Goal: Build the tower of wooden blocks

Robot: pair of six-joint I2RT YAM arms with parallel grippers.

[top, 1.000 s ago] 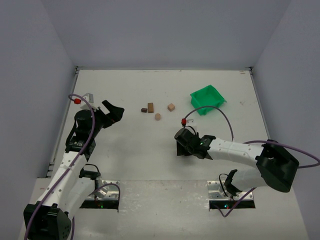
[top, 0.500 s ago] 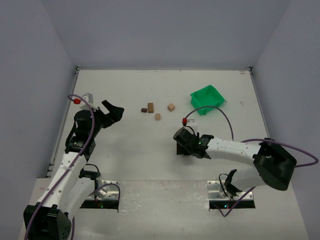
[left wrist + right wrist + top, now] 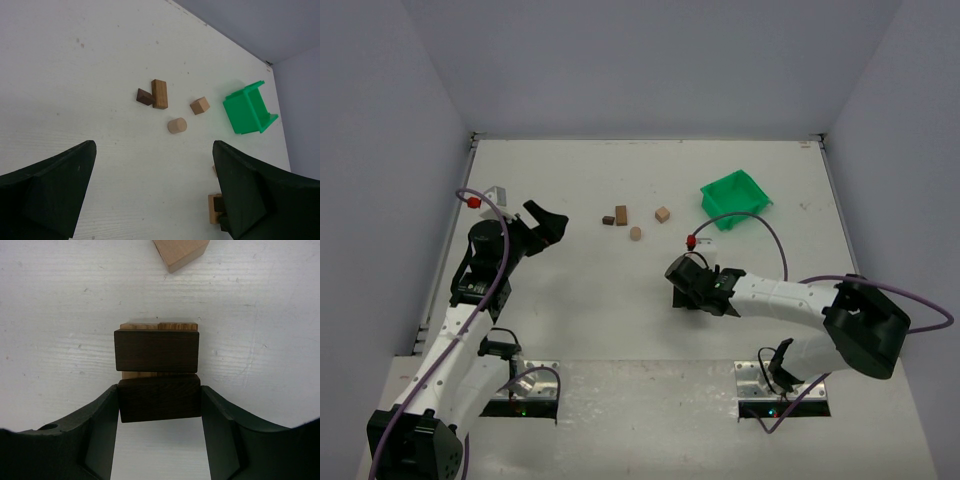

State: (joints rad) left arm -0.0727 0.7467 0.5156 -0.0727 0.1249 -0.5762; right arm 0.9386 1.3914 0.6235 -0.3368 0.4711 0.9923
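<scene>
My right gripper (image 3: 159, 407) is shut on a dark brown rectangular block (image 3: 159, 396), its fingers against both ends. The block lies beside another dark brown block (image 3: 157, 350) on top of the tan base pieces (image 3: 177, 326) of the wood block tower. In the top view the right gripper (image 3: 692, 288) covers the tower at mid-table. The tower's tan edge (image 3: 214, 209) shows in the left wrist view, partly behind a finger. My left gripper (image 3: 548, 222) is open and empty, hovering over the table's left side, also in its own view (image 3: 152, 195).
Loose blocks lie at the back middle: a dark wedge (image 3: 145, 97), a brown rectangular piece (image 3: 160, 93), a tan cylinder (image 3: 176, 125) and a tan cube (image 3: 199, 105). A green bin (image 3: 735, 198) stands at the back right. Another tan block (image 3: 180, 252) lies just beyond the tower.
My right gripper has shifted very slightly to the left over the tower. The left arm has not moved.
</scene>
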